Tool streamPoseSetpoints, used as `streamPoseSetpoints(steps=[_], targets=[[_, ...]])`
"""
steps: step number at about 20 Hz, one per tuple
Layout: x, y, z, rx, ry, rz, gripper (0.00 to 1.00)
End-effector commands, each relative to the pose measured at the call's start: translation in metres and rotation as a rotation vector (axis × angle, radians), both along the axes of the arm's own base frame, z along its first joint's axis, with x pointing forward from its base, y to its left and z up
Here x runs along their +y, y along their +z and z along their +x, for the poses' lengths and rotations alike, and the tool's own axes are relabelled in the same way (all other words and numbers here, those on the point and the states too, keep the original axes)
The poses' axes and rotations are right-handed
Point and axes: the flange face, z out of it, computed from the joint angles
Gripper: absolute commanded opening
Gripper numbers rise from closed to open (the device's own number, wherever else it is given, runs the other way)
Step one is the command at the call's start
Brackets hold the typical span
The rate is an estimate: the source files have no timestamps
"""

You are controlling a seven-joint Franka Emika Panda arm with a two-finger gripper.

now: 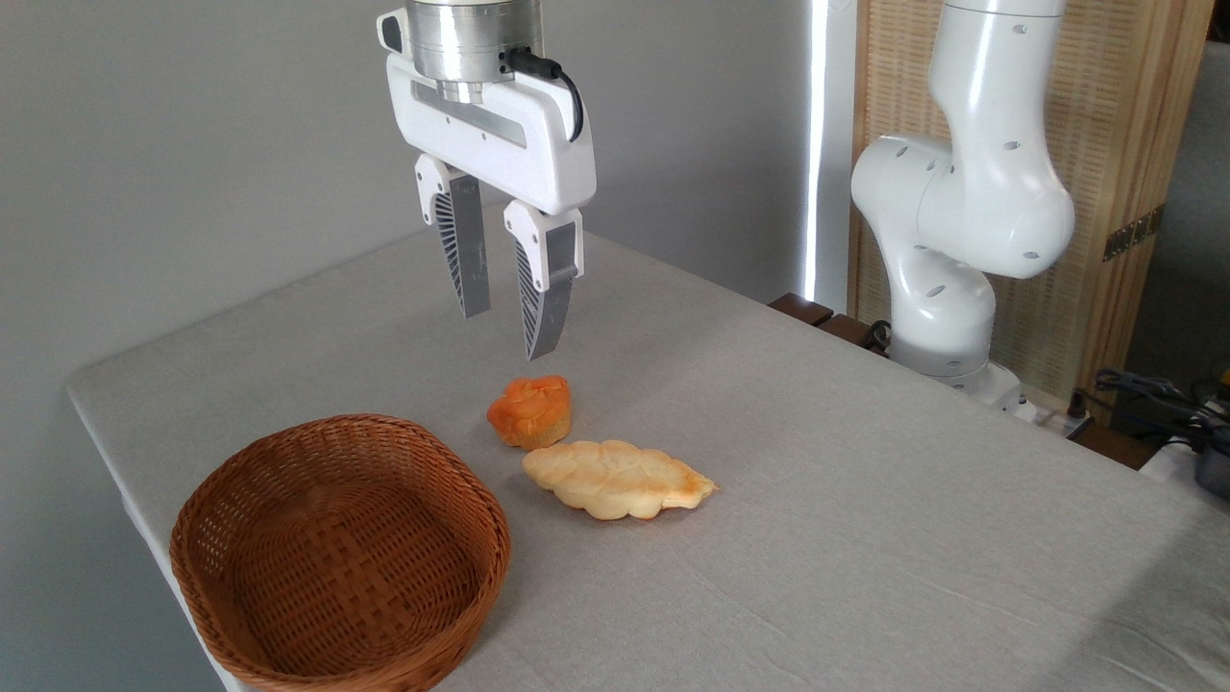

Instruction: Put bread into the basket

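From my fixed camera I see the gripper (507, 334) hanging in the air over the table (865, 500), its two ribbed grey fingers (467, 252) pointing down and standing apart with a clear gap between them; nothing is between them. The fingertips are well above the cloth and touch nothing. Below them, slightly to the right, sits the bread (529, 411), a small round orange bun with a darker lobed top and paler sides, upright on the grey tablecloth. Just in front of it lies the braided loaf (618, 479), pale yellow and leaf-shaped with a browned tip at its right end; the two look very close, and I cannot tell whether they actually touch. To the left, near the front corner of the table, I have the basket (288, 452), an oval brown wicker one with a shallow bowl, and I see only its woven floor inside. The bun stands outside it, near its right rim but apart from it. On the right, behind the table's far edge, the white arm base (947, 288) rises in front of a slatted wooden screen (1124, 144), with dark cables (1143, 389) lying beside it. A plain grey wall fills the background on the left.
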Motion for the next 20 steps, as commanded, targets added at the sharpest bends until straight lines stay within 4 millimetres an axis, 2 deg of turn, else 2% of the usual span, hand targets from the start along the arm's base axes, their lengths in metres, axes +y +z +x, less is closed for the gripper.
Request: streamPoseSetpoints(steps=[1,18,20], targets=[[0.0024,0.0048,0.0029,0.008,-0.010,-0.023,1.00],[0.0015,0.0045,0.0025,0.012,-0.009,-0.023,1.00],[-0.0002,-0.0006,0.0017,0.022,-0.012,-0.023,1.00]])
